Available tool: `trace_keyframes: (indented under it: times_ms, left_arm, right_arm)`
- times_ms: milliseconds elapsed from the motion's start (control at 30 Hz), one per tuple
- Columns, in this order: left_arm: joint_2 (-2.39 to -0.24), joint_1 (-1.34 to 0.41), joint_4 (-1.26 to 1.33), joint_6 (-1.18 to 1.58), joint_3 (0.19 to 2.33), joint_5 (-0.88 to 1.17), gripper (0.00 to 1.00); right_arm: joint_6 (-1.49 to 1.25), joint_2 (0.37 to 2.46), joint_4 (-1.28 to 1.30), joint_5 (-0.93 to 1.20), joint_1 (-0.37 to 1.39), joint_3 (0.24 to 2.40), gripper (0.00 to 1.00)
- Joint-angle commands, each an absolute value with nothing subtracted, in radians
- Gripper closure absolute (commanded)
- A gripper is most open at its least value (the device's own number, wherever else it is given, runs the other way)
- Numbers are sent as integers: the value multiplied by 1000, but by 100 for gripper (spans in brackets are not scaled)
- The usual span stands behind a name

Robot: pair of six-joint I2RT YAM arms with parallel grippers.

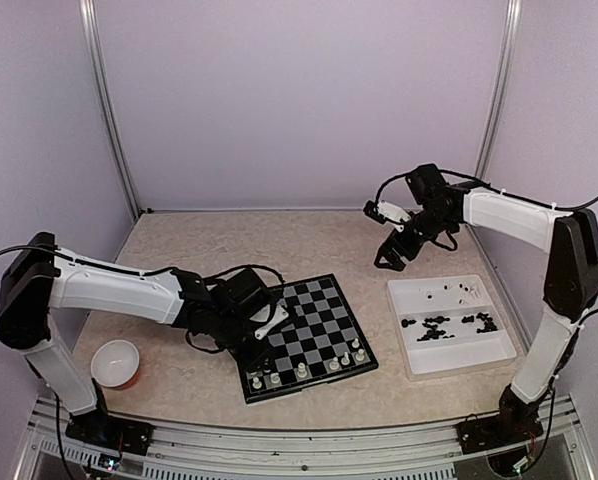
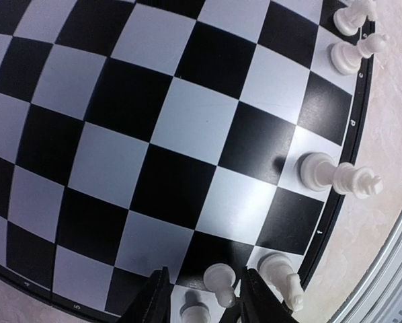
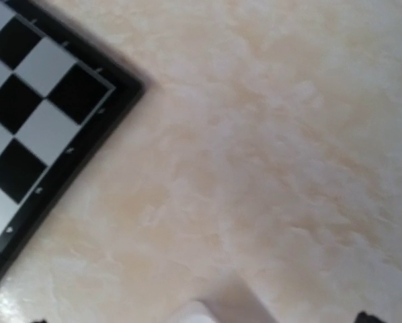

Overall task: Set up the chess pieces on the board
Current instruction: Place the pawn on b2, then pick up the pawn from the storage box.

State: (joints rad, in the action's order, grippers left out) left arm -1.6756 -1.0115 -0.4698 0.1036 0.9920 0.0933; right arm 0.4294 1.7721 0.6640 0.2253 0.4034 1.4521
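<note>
Pieces (image 1: 302, 370), cream-white, stand along the near row of the board (image 1: 314, 305), which lies on the tabletop (image 1: 229, 240). Black ones (image 1: 441, 323) lie in the tray (image 1: 459, 362) to its right. Over the board's near-left corner the left jaws are part open, straddling a pawn (image 2: 219, 281) but not closed on it. Beyond the tray, the right jaws hover spread wide above bare tabletop.

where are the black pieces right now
In the top view the black pieces lie in the white tray at the right, beside the board's right edge but apart from it.
</note>
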Motion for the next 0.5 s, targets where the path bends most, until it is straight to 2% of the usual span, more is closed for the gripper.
trace_keyframes:
  times_ms: [0, 67, 100, 167, 200, 233, 333, 467]
  left_arm:
    - [-1598, -1013, -514, 91, 1085, 50, 61]
    - [-1574, -1003, -528, 72, 1131, 74, 56]
    - [-1560, -997, -530, 60, 1160, 99, 49]
    - [-1536, -987, -521, 47, 1222, 119, 43]
    - [-1528, -984, -513, 42, 1254, 118, 15]
    - [-1524, -981, -503, 45, 1294, 108, 3]
    - [-1519, -971, -416, 67, 1378, 82, 1]
    - [-1514, -963, -257, 49, 1392, -19, 1]
  right_arm:
    - [392, 1667, 670, 172, 345, 1531, 1]
    - [342, 1644, 686, 257, 267, 1551, 1]
    - [318, 1631, 687, 299, 224, 1549, 1]
    - [326, 1630, 732, 381, 136, 1550, 1]
    - [353, 1633, 764, 397, 109, 1551, 1]
    - [378, 1635, 795, 415, 80, 1546, 3]
    - [444, 1623, 829, 409, -4, 1491, 16]
    - [520, 1622, 823, 224, -52, 1386, 37]
